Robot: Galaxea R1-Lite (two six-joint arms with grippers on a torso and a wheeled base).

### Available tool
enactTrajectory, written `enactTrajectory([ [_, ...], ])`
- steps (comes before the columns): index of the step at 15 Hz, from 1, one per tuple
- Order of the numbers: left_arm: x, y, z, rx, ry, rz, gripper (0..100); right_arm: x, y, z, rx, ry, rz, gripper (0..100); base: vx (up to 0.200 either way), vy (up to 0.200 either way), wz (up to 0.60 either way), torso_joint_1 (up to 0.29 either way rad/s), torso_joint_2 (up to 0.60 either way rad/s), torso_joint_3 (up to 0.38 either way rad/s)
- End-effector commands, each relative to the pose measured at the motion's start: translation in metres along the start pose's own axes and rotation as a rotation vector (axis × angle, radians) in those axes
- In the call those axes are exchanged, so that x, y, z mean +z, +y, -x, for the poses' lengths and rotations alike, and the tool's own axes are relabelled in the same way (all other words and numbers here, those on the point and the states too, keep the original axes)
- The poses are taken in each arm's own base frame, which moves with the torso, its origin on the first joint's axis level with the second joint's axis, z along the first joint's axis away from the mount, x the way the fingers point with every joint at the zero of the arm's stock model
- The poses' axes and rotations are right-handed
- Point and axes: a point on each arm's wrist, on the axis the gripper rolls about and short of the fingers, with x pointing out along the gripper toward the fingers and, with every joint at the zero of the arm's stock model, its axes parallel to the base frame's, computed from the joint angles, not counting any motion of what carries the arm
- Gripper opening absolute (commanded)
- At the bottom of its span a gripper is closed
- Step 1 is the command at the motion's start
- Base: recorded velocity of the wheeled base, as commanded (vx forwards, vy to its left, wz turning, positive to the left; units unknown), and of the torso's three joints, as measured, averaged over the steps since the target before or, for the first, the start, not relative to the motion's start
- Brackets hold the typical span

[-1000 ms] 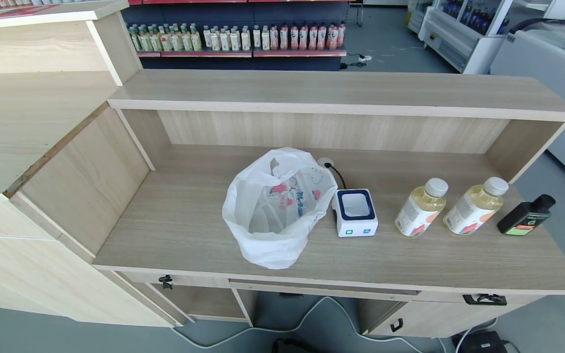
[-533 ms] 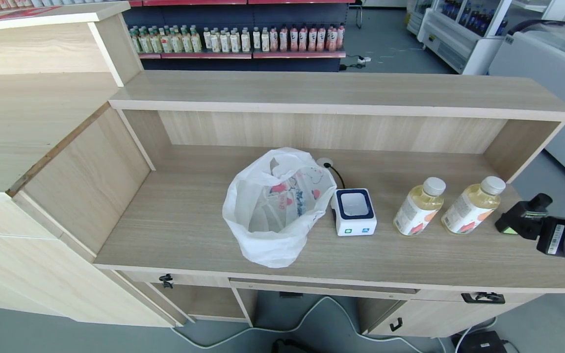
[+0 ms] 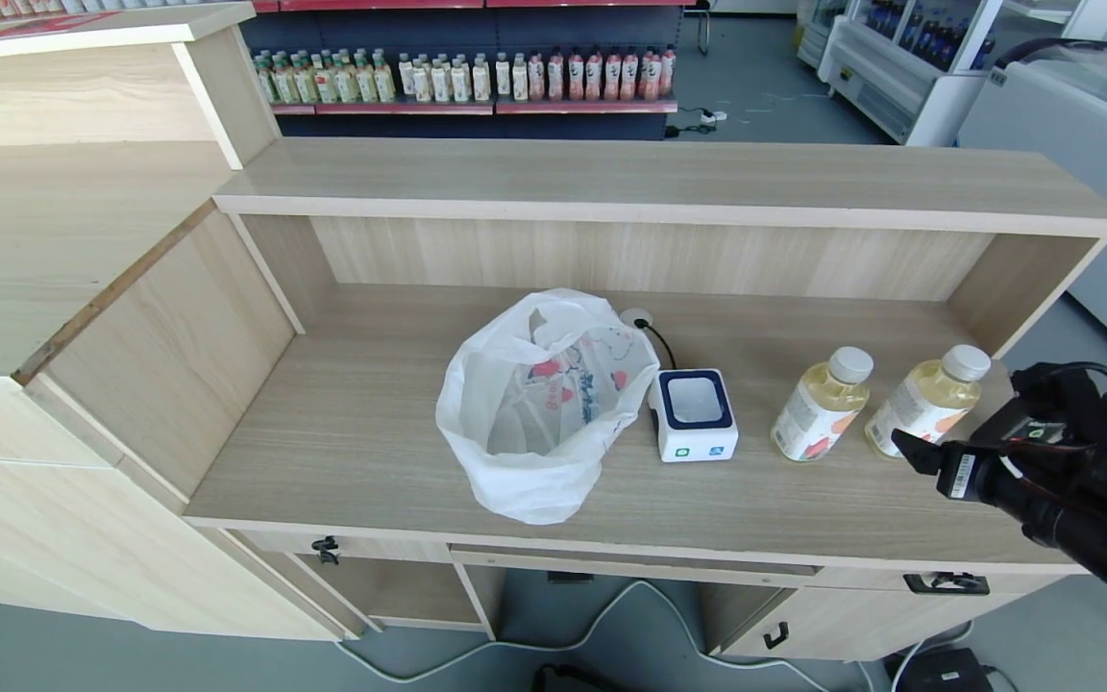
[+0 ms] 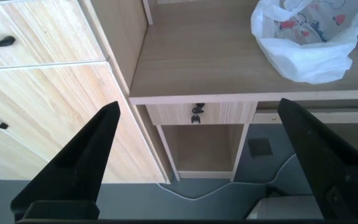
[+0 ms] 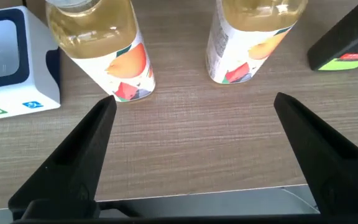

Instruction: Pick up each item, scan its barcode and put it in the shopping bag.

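Your right gripper (image 5: 194, 102) hung low over the front of the counter (image 3: 803, 509) near its right end, its fingers spread wide with nothing between them. That spread looked suited to taking a bottle's body from the side. Just beyond its tips stood the first juice bottle (image 5: 101, 50) and the second juice bottle (image 5: 253, 37), both upright and a little apart, which left you room to slip a finger between them. Which one you meant to take I could not tell, since the gap between the fingers faced the bare wood between the two. The dark bottle (image 5: 347, 46) sat just to the right of the second one. The scanner (image 3: 695, 415) lay window-up between the bottles and the shopping bag (image 3: 539, 404), close against the bag's side. I took that as the reason for the layout: each item would pass over the window on its way left. The bag slumped with its mouth open upward, ready for a drop. With all three items on the counter, I judged nothing scanned yet. Your left gripper (image 4: 197, 106) was low in front of the counter's left end, fingers apart and empty, probably parked clear of the work.
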Motion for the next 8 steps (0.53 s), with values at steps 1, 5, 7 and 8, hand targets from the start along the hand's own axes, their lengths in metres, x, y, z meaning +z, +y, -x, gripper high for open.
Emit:
enactTrajectory([
  [1,0.0,0.0,0.0,0.0,-0.002,0.0,100,-0.029,0.019,-0.021,0.089,0.084,0.021,100,0.0,0.0,0.0,0.0,0.0,0.0],
  [5,0.0,0.0,0.0,0.0,-0.001,0.0,100,-0.027,0.027,-0.042,0.143,0.03,0.045,100,0.0,0.0,0.0,0.0,0.0,0.0],
  [7,0.0,0.0,0.0,0.0,-0.001,0.0,100,-0.023,0.029,-0.052,0.148,0.004,0.062,100,0.0,0.0,0.0,0.0,0.0,0.0],
  [8,0.0,0.0,0.0,0.0,-0.001,0.0,100,-0.024,0.031,-0.055,0.166,0.004,0.073,100,0.0,0.0,0.0,0.0,0.0,0.0],
])
